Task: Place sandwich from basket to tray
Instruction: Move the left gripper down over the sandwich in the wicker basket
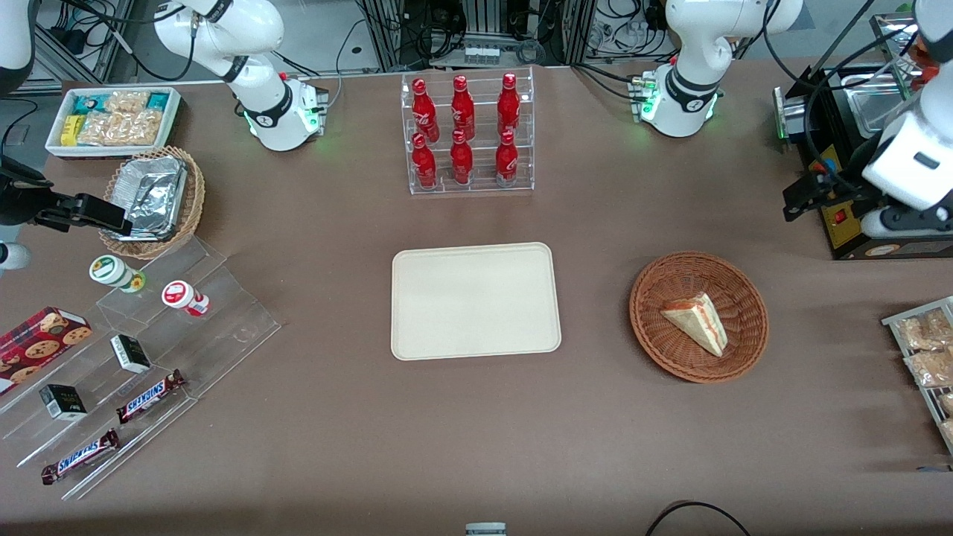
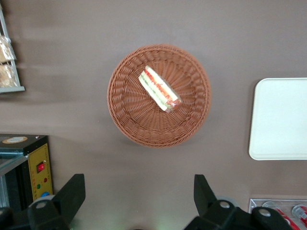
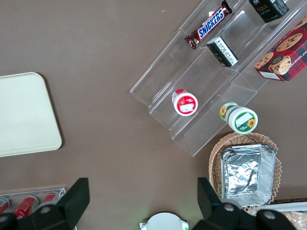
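The sandwich, a pale wedge with red and green filling, lies alone in the round reddish-brown basket. The cream tray sits bare beside the basket, toward the parked arm's end. My left gripper hangs high over the table, farther from the front camera than the basket and toward the working arm's end. It is open with nothing between its fingers and is well apart from the sandwich.
A black appliance stands under the gripper's arm. A rack of red bottles stands farther back than the tray. A snack rack sits at the working arm's table edge. Acrylic steps and a foil-container basket lie toward the parked arm's end.
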You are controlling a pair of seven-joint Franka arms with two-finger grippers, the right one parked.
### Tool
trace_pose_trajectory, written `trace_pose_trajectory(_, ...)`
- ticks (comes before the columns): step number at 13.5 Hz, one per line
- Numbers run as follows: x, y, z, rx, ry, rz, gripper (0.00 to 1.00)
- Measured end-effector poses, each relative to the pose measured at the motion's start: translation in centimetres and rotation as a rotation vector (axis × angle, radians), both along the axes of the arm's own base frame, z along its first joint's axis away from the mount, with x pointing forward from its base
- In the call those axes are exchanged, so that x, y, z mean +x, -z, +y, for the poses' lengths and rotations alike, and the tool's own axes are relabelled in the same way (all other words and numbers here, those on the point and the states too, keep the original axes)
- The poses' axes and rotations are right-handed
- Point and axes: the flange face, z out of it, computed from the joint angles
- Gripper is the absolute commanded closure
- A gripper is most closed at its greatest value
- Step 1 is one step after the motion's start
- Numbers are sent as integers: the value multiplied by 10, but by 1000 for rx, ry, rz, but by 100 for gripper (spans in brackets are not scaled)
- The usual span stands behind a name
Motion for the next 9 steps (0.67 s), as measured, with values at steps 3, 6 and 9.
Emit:
trace_pose_trajectory(3,14,67,4,7,-92,3,0)
trace_pose_trajectory(6,16,131,2,11,-230,-32,0)
trace_pose_trajectory(9,11,183,0,-1,-392,-107,0)
